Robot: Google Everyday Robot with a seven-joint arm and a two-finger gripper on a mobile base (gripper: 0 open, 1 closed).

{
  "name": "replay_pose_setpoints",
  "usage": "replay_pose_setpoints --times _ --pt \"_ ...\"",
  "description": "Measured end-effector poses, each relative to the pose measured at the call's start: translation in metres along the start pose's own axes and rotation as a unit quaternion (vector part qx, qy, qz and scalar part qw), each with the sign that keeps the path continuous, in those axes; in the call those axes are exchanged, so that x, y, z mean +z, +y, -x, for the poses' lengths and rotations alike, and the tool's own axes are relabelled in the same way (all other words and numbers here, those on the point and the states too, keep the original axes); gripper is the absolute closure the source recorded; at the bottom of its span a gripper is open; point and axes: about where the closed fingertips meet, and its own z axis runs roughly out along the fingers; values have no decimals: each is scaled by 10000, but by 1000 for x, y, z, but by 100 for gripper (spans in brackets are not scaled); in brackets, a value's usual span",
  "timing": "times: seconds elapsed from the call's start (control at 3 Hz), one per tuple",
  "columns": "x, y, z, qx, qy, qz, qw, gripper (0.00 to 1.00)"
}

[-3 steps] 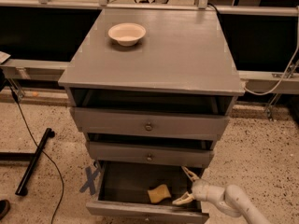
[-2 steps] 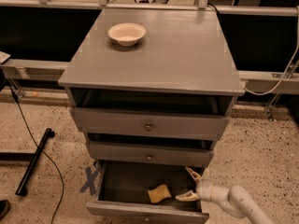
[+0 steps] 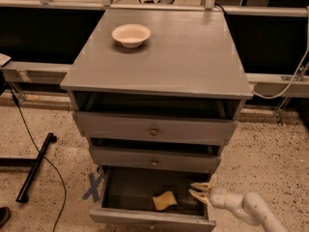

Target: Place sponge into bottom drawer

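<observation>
The pale yellow sponge [image 3: 164, 200] lies on the dark floor of the bottom drawer [image 3: 149, 216], which is pulled out of the grey cabinet. My gripper [image 3: 197, 189] is at the drawer's right side, just right of the sponge and apart from it. Its two cream fingers [image 3: 200, 195] are partly closed, still closing, and hold nothing. The white arm runs off to the lower right.
A round cream-white bowl [image 3: 131, 35] sits on the cabinet top [image 3: 193, 57] at the back left. Two upper drawers with small round knobs [image 3: 153, 131] are above. A black bar and cable [image 3: 34, 168] lie on the speckled floor at left. Blue tape cross [image 3: 92, 185] marks the floor.
The gripper has pulled back a little to the right, away from the sponge. The sponge stays where it lay in the drawer.
</observation>
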Motion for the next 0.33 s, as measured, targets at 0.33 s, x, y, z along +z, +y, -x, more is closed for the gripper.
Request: replay_pose_setpoints --times 0.33 --pt "-18 -10 3 69 -109 -69 9999 92"
